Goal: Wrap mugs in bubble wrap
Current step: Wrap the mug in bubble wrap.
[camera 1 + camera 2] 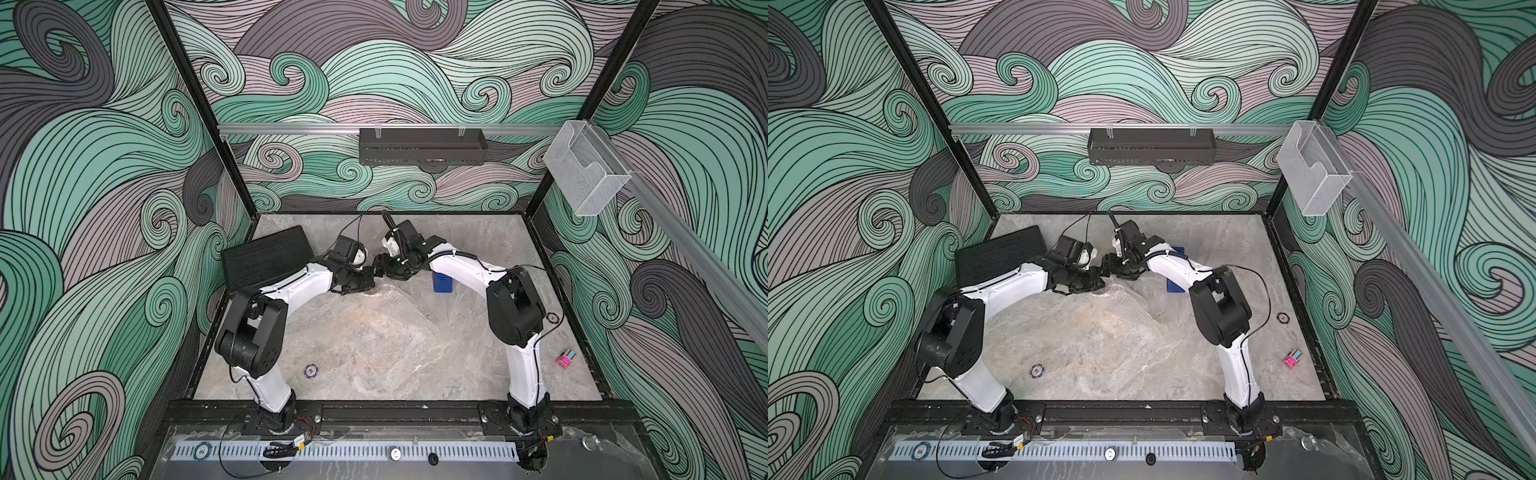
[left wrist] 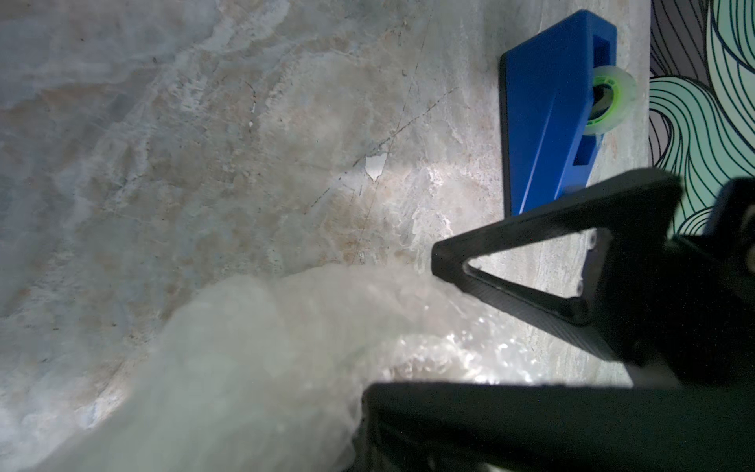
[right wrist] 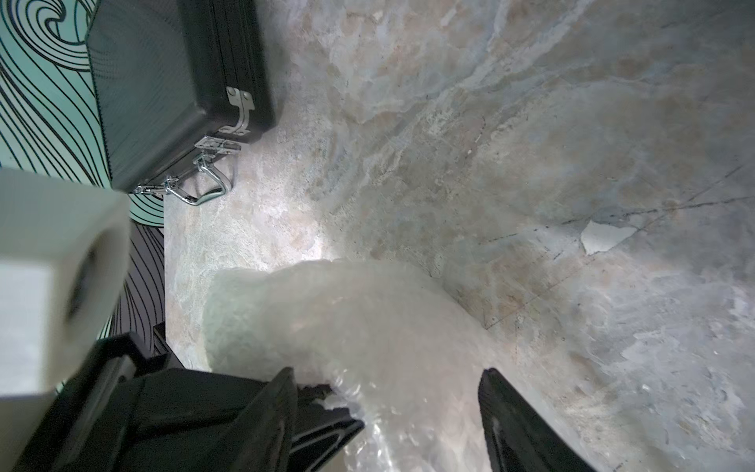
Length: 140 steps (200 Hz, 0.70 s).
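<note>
As you read the scene from the left, your left arm (image 1: 286, 293) rises from the near edge of the bench (image 1: 374, 365), folds at a high elbow and slopes its forearm down toward the bench's middle. Its end effector (image 1: 373, 277) is pressed together on an edge of the bubble wrap (image 1: 395, 309). The right wrist view shows that pinch on a whitish bit of the sheet. Nose to nose with it sits your right end effector (image 3: 388, 370), fingers spread, one on each side of the bunched wrap. You cannot tell from these views whether they touch it. Your right arm (image 1: 461, 266) mirrors the left, elbow high, base at the near edge toward the right corner. The wrap is gathered into a ridge at the two end effectors and lies flat on the bench toward the near edge.

Of the containers, the black case (image 1: 266, 257) lies at the far-left corner, shut, its contents hidden. A black tray (image 1: 422, 145) hangs on the back wall's rail, and you cannot see into it. The blue tape dispenser (image 1: 442, 282) stands partly under the right forearm and carries a roll of clear tape (image 2: 613, 100). A white mesh bin (image 1: 586, 170) hangs on the right wall's rail.
</note>
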Available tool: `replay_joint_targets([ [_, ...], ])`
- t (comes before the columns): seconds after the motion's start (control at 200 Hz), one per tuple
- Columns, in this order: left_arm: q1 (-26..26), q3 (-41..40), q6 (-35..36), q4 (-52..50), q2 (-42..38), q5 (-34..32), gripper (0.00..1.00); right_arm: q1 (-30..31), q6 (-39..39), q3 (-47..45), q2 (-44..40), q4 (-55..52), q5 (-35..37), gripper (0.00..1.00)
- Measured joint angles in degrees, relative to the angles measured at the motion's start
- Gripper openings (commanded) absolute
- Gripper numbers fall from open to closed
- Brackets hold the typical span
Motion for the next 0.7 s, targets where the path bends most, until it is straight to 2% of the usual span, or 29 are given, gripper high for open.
replay_joint_targets([
  [0.135,-0.48,0.0,0.22,0.02,0.0,-0.04,0.15,-0.26,-0.55,-0.7,0.22,-0.17,-0.11,0.69],
  [0.23,-0.74,0.15,0.39,0.35,-0.02,0.46,0.21,-0.68,-1.18,-0.74,0.24,0.07,-0.52,0.63],
  [0.405,-1.05,0.35,0.13,0.76,-0.33,1.03,0.38,-1.33,-2.19,-0.09,0.61,0.31,-0.96,0.6],
  [0.565,-1.22,0.31,-0.7,0.46,-1.25,0.48,0.44,-1.55,-3.21,-0.09,0.63,0.35,-1.42,0.58],
  [0.7,-1.27,0.22,-1.4,0.24,-1.64,0.24,0.43,-1.64,-3.67,-0.81,0.63,1.79,-1.6,0.64],
])
